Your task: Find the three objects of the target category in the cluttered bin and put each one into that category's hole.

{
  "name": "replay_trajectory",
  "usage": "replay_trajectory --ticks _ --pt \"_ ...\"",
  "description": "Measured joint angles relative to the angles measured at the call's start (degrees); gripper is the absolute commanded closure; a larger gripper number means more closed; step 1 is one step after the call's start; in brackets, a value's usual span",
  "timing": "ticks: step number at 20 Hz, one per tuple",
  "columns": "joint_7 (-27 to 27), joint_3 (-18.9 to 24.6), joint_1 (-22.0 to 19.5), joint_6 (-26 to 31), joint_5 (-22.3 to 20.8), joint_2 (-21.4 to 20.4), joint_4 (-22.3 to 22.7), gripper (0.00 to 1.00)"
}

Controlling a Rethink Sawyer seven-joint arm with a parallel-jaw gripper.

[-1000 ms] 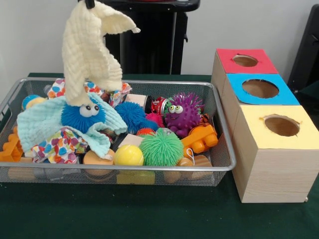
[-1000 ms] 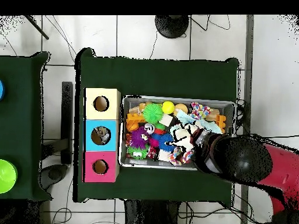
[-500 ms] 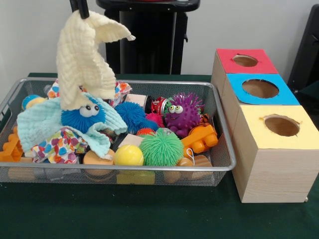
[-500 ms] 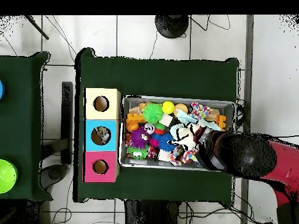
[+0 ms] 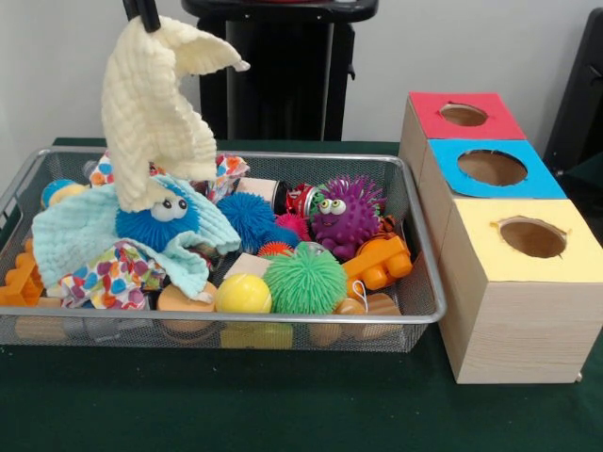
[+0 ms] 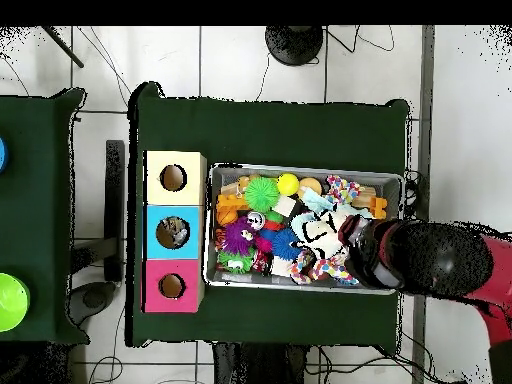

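Only the gripper's (image 5: 141,11) black tips show at the top edge — the rest is cut off, and overhead the arm (image 6: 430,262) hides it. The tips are pinched together on the cream cloth (image 5: 155,108), a waffle-textured rag hanging lengthwise, top corner flopping right, its lower end touching the blue googly-eyed toy (image 5: 160,218) at the left of the wire bin (image 5: 415,320).

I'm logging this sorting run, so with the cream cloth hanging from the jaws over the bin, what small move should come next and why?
Probably a bit more lift. The gripper is shut on the cream cloth, but its lower end still brushes the blue googly-eyed toy inside the wire bin. Clearing it first should avoid dragging clutter toward the boxes.
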Motion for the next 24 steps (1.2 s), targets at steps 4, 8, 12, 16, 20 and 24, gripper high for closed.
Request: replay_trajectory --ticks 4,8,12,16,20,24 --pt "-2.0 1.0 -1.1 3.8 -1.5 0.1 -2.2 1.0" --pt "-3.3 1.4 -1.2 5.3 -3.0 0.4 -4.2 1.0" --pt "-3.7 1.7 -1.2 5.6 -3.5 0.8 -5.5 1.0" --pt "-3.8 2.1 -1.2 5.6 -3.7 0.9 -6.4 0.0" --pt "-3.8 2.5 -1.2 5.6 -3.9 0.8 -6.7 0.0" --pt "-3.8 3.0 -1.2 5.6 -4.0 0.8 -6.8 0.0"
